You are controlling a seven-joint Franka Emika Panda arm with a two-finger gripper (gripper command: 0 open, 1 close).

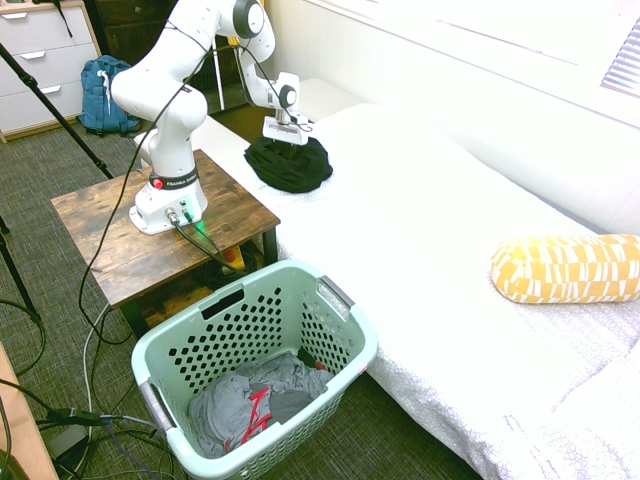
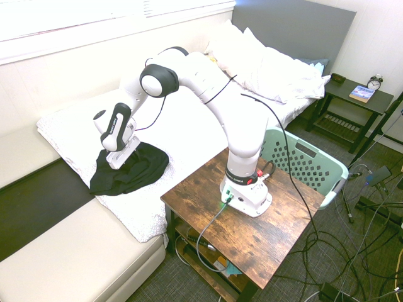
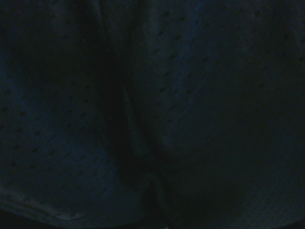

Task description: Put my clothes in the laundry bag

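Black garment (image 1: pixel 289 165) lies bunched in a low heap on the white bedspread (image 1: pixel 420 250), at the far end of the bed near the worktop's far corner. Wrist view is filled with dark perforated fabric (image 3: pixel 157 109), so the camera sits right against the cloth.

Gripper (image 1: pixel 286 140) is pressed down into the top of the heap; fingers are buried in folds, so I cannot tell how wide they stand or whether any cloth is caught.

Risks, as I judge them: pinching only a thin fold, so the garment slips free on lifting; snagging the bedspread beneath; trailing cloth catching the rim of the mint-green laundry basket (image 1: pixel 345 300), which stands on the floor well apart, grey garment with red trim (image 1: pixel 250 400) already inside.

Arm reaches from its base on the wooden worktop (image 1: pixel 105 235), elbow high, wrist pointing steeply down.
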